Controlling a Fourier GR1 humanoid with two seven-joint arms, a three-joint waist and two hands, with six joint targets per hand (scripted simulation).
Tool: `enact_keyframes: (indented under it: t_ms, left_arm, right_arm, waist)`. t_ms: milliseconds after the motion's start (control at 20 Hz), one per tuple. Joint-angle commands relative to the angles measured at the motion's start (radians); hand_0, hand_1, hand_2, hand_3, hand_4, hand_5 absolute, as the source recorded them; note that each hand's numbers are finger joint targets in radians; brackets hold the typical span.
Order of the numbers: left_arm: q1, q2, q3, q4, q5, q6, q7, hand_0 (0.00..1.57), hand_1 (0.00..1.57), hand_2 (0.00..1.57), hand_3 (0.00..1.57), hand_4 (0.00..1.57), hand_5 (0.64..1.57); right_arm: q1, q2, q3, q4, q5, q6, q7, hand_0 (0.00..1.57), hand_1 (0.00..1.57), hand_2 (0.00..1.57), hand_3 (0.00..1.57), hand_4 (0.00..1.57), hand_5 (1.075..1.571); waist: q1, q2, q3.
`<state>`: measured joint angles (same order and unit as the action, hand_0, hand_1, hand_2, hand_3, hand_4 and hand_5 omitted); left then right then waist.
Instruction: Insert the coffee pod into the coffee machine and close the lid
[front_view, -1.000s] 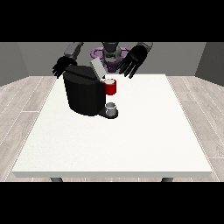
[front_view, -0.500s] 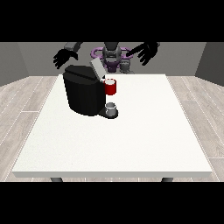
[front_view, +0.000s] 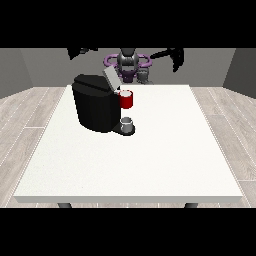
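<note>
Black and boxy, the coffee machine (front_view: 97, 103) sits on the white table (front_view: 150, 160), well below and between both raised hands. Its lid (front_view: 110, 79) is tilted up, a red thing at the machine (front_view: 127, 99) beside it. A grey thing (front_view: 127, 123) rests at its base; I cannot tell it for the pod. The hand at the view's right (front_view: 176, 56) hangs with fingers drooping, holding nothing; the hand at the view's left (front_view: 81, 50) also holds nothing, its fingers unreadable. Best, I judge, to lower one hand onto the lid's top edge and press down squarely.

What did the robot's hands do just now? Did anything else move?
Both hands rose and spread apart: the hand at the view's left went up and slightly right, the hand at the view's right up and right. Neither holds anything. The coffee machine stayed put, lid still up.
</note>
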<state>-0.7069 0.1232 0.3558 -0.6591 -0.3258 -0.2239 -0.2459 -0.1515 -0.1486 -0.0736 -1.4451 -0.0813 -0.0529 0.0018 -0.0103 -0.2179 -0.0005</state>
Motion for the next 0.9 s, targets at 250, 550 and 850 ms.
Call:
enact_keyframes:
  t_ms: [250,550,850]
  left_arm:
    - [0.127,-0.077,-0.004,-0.091,0.096,-0.062,0.014,0.0,0.0,0.0,0.0,0.0,1.571]
    - [0.213,-0.121,-0.104,-0.203,0.21,-0.043,0.058,0.0,0.0,0.0,0.0,0.0,1.571]
    - [0.254,-0.095,-0.064,-0.362,0.241,-0.108,0.095,0.0,0.0,0.0,0.0,0.11,1.571]
  right_arm:
    - [-0.066,0.001,0.074,-0.036,0.037,0.026,0.095,0.0,0.0,0.0,0.0,0.0,1.571]
    - [-0.089,-0.035,0.05,0.056,0.062,0.068,0.016,0.0,0.0,0.0,0.0,0.22,1.571]
    - [-0.135,-0.014,0.046,0.077,0.042,0.099,-0.002,0.0,0.0,0.0,0.0,0.0,1.571]
  waist:
    - [0.109,-0.03,0.0003]
    - [0.166,-0.022,0.0009]
    - [0.164,0.082,0.0008]
